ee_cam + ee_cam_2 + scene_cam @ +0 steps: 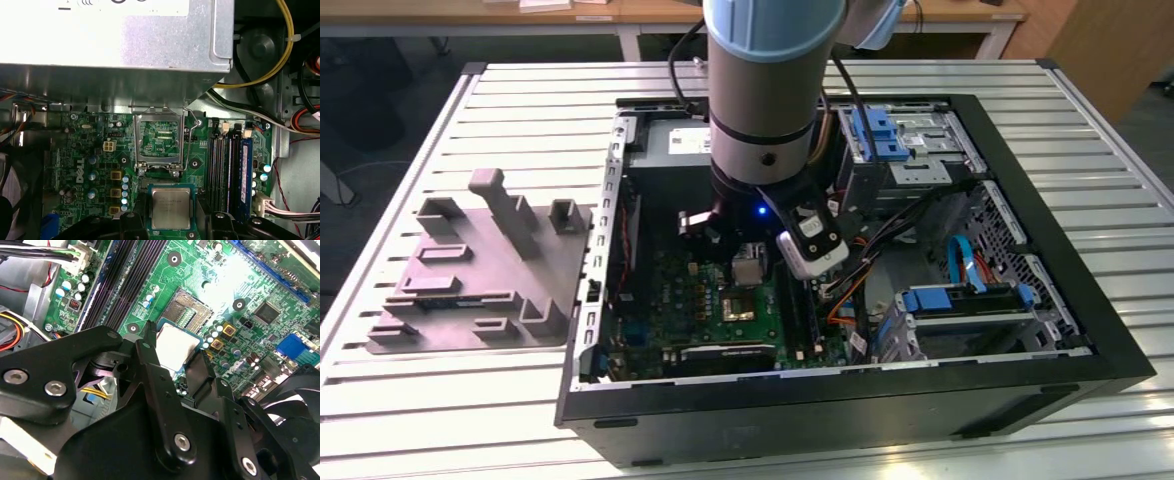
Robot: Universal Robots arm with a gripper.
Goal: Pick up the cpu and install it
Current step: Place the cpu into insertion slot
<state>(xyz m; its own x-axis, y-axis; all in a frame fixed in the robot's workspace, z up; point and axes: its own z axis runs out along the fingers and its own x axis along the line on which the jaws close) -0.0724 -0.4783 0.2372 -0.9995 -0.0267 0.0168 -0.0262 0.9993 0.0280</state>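
Fingers (152, 365): clamped on the cpu (175, 346) (by two edges).
Socket (189, 310): open, near the cpu.
Cpu: keep it flat, match the corners, go down gently.

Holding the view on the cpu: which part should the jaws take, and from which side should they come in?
Take the cpu by two opposite side edges, coming down from above its flat metal top. It is thin, square and level, so only the rim offers parallel faces. The gripper seems to hold it this way, one jaw on each edge, above the motherboard.
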